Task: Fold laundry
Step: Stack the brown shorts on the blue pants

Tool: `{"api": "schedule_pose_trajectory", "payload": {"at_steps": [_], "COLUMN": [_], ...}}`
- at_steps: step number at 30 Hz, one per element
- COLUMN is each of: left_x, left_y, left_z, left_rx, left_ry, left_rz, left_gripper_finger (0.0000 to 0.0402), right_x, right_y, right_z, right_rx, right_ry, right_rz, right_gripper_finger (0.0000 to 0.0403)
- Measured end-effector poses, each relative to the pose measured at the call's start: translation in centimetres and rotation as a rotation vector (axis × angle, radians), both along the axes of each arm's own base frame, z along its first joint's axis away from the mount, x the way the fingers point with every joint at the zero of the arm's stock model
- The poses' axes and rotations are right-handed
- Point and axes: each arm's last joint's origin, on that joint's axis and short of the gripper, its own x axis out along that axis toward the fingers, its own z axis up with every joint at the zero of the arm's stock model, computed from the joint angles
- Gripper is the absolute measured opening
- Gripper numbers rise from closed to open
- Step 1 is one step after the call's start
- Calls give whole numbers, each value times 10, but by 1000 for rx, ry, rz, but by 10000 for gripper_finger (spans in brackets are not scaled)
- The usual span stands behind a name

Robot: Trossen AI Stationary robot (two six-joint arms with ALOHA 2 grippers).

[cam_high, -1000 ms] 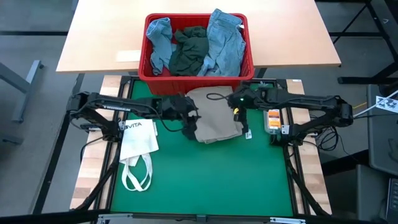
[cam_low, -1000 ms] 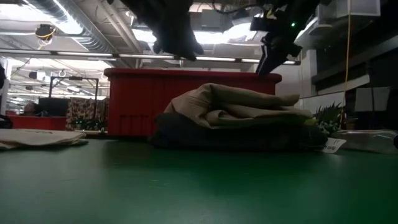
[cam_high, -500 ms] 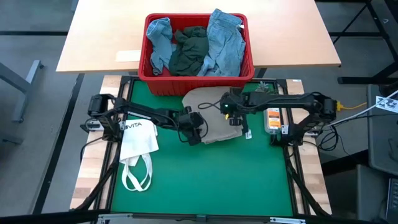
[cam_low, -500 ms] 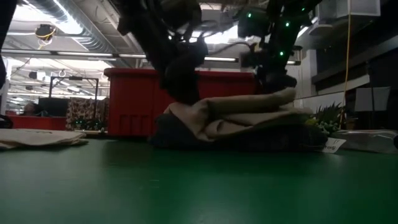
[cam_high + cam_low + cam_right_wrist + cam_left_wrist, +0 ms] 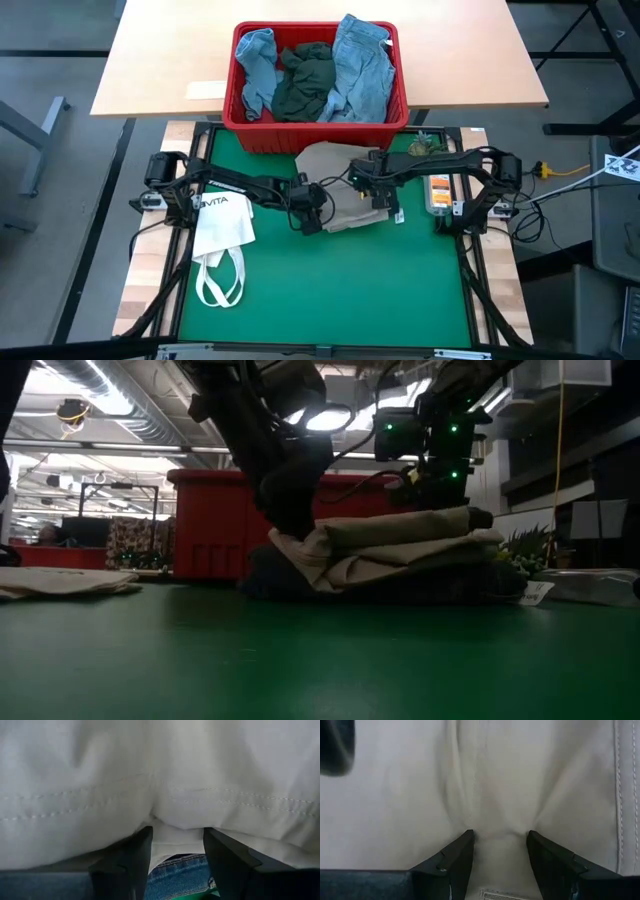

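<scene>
Beige trousers, folded on jeans: soft, limp, light. Left tool and right tool pressed in, fingers apart, nothing clamped; best pinched at folded edges.

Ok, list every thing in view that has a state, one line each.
beige garment: folded on the green mat, fabric bunched between both sets of fingers.
left gripper: open, fingers pressed into the beige garment.
right gripper: open, fingers pushed into the beige garment's edge.
red basket: holds unfolded laundry.
blue jeans: lying under the beige garment.
white tote bag: flat on the mat, handles loose.
</scene>
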Motion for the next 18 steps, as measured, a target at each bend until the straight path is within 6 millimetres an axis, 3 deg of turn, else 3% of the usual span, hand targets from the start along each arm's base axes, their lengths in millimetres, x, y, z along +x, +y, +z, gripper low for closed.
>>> {"api": "schedule_pose_trajectory", "payload": {"at_steps": [12,18], "left_x": [-16,-14], "left_y": [-1,-8], "left_z": [40,49], "left_rx": [13,-20], "left_ry": [-78,-146], "left_rz": [-52,-91], "left_gripper_finger": [182,182], "right_x": [-24,-33], "right_y": [5,14], "right_z": [36,58], "right_rx": [-1,-11], "right_ry": [-39,-125], "right_rz": [2,10], "right_gripper_finger": [184,184]}}
